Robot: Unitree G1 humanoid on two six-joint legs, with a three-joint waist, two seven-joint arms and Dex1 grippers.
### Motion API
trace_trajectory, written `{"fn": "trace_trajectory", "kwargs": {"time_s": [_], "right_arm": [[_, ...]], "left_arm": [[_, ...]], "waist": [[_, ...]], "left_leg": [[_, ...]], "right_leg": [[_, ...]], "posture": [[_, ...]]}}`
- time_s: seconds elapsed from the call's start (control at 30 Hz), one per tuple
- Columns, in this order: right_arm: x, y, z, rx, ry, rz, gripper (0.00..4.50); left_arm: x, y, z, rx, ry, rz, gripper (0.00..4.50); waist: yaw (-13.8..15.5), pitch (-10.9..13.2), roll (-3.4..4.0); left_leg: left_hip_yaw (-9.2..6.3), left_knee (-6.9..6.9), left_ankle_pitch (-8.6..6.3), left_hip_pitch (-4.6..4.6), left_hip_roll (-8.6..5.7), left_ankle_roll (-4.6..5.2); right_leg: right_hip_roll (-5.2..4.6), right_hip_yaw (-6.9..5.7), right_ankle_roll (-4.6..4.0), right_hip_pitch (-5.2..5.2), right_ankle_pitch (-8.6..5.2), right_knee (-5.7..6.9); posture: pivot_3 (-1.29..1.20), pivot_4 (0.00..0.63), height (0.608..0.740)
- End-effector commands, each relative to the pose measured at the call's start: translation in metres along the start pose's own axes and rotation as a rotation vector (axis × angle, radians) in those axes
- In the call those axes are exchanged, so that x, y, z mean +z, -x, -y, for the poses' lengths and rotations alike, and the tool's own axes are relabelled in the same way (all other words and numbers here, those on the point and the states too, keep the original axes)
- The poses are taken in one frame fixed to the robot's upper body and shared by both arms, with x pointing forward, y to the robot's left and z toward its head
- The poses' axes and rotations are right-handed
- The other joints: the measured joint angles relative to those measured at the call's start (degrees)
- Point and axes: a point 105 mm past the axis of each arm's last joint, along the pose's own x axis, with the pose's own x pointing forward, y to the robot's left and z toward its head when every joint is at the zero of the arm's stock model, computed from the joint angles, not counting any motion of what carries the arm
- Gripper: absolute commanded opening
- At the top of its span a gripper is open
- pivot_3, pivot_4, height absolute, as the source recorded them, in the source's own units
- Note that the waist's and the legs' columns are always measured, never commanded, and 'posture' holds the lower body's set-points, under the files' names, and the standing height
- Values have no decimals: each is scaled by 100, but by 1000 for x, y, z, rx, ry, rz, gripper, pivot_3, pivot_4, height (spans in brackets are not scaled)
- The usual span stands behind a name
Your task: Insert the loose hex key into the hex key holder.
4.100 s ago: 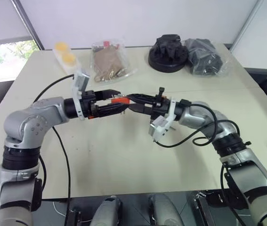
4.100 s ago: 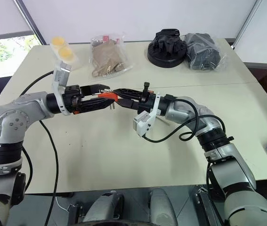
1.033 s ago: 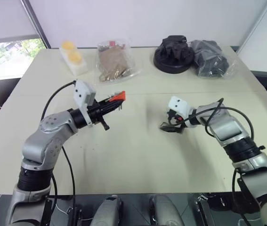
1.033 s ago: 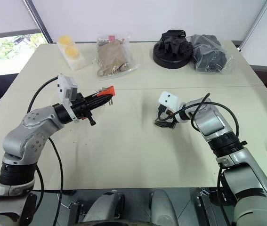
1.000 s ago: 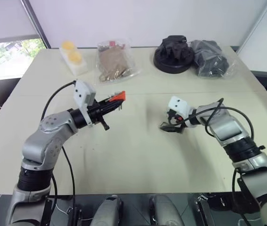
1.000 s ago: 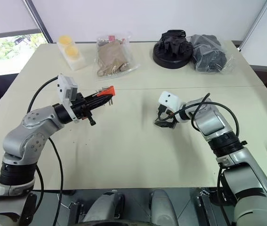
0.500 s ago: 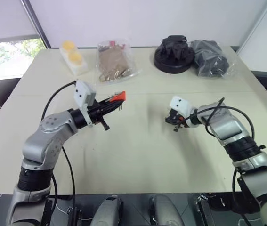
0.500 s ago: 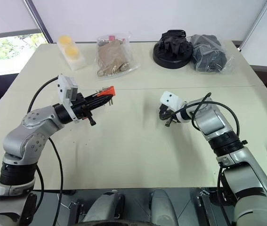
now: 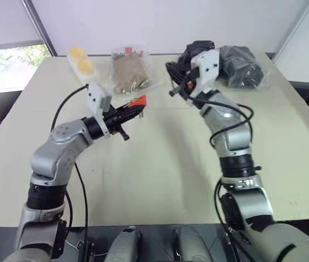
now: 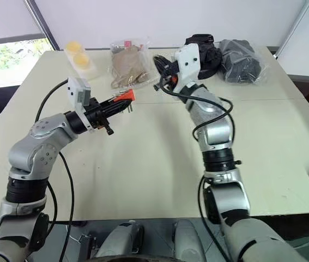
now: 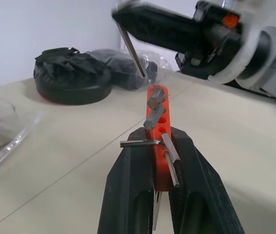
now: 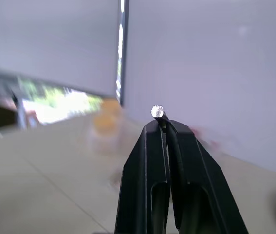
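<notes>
The hex key holder [image 9: 138,102] is a small orange block with short metal keys sticking out, held above the table with my left gripper [image 9: 131,109] shut on it. In the left wrist view the holder [image 11: 157,119] stands up between the black fingers [image 11: 133,185]. My right gripper [image 9: 171,70] is raised to the right of the holder and slightly higher, apart from it. It is shut on the loose hex key [image 11: 131,48], a thin dark rod hanging down from its tips. The key's end [image 12: 157,111] shows just past the shut fingertips in the right wrist view.
Along the table's far edge lie a black bundle on a round base [image 9: 200,54], a grey plastic bag [image 9: 244,65], a clear bag of brown items [image 9: 128,73] and a pack with yellow lids [image 9: 82,60]. Black cables hang from both arms.
My right gripper shut on the hex key above the table, then swung up and toward the far edge, still apart from the holder. The left gripper and holder have hardly moved.
</notes>
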Motion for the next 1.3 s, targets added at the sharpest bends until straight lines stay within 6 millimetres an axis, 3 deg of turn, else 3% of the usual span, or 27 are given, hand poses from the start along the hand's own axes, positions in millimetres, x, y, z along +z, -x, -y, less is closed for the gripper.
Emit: {"fn": "trace_trajectory", "kwargs": {"time_s": [0.03, 0.2, 0.6, 1.3], "right_arm": [[46, -8, -10, 22, -115, 204, 54], [54, -12, -24, 39, -217, 288, 54], [50, -9, -54, 109, -109, 320, 54], [43, -5, -63, 142, -76, 294, 54]], "left_arm": [[14, -2, -1, -7, -39, 40, 0], [22, -6, -3, -6, -40, 59, 0], [34, -10, -9, 1, -40, 82, 0], [36, -13, -6, -8, -38, 90, 0]], "waist": [[-1, 0, 0], [-23, 0, 1], [-165, 0, 1], [-145, 0, 1]], "left_leg": [[0, 0, 0, 0, -1, 0], [-4, -1, 0, 0, -1, 0], [-6, -7, 0, 1, 0, 0], [-7, -6, 0, 1, -1, -1]], "right_leg": [[0, -1, 0, 0, 0, 1], [0, -2, 0, -2, 0, 4], [1, -1, 0, -10, 0, 17], [0, -1, 0, -10, 0, 18]], "posture": [[0, 150, 740], [0, 150, 740], [0, 150, 740], [0, 150, 740]]}}
